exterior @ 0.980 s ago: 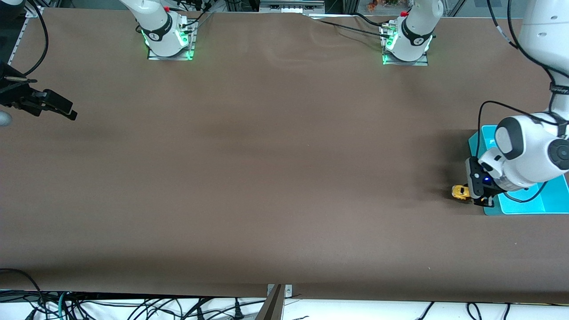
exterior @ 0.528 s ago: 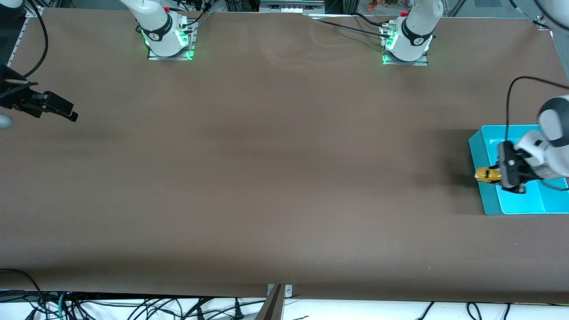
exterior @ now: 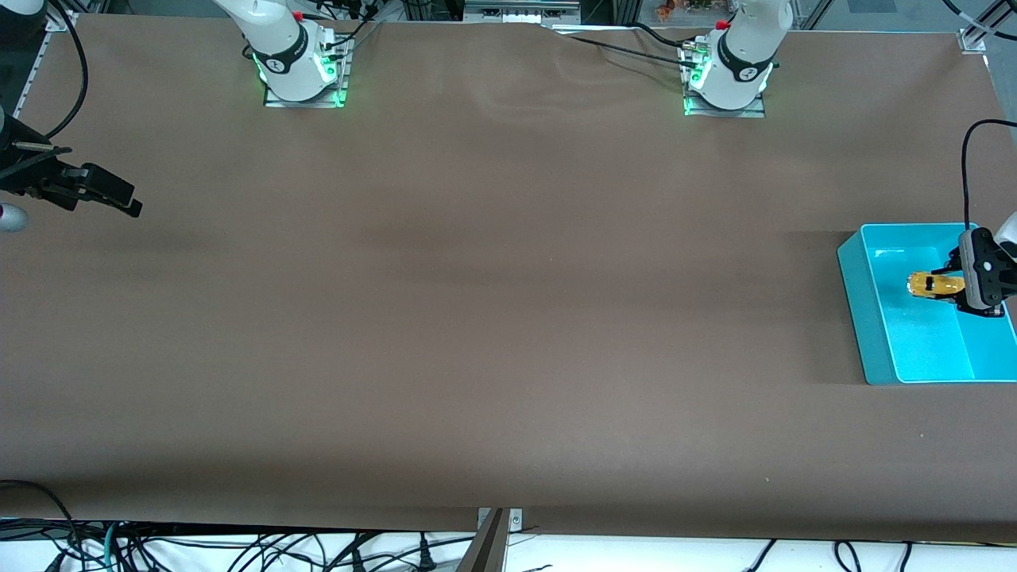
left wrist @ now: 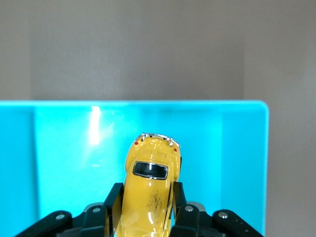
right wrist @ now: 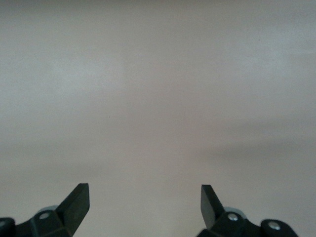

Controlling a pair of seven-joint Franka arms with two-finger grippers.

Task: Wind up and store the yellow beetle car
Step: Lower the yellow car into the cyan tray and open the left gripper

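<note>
The left tool [exterior: 949,284] hangs over the cyan bin [exterior: 866,318] at the left arm's end of the brown surface [exterior: 493,318], its fingers [left wrist: 114,202] clamped on the yellow beetle car [exterior: 928,284], which is held above the bin's floor. The right tool [exterior: 111,195] waits over the surface at the right arm's end, fingers [right wrist: 76,202] spread wide with nothing between them.

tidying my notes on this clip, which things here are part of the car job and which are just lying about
Part of the job:
- yellow beetle car, held over the cyan bin
- left gripper, shut on the car
- cyan bin, at the left arm's end of the table

Not in use:
- right gripper, open, waiting over bare table
- cables at the table's near edge
</note>
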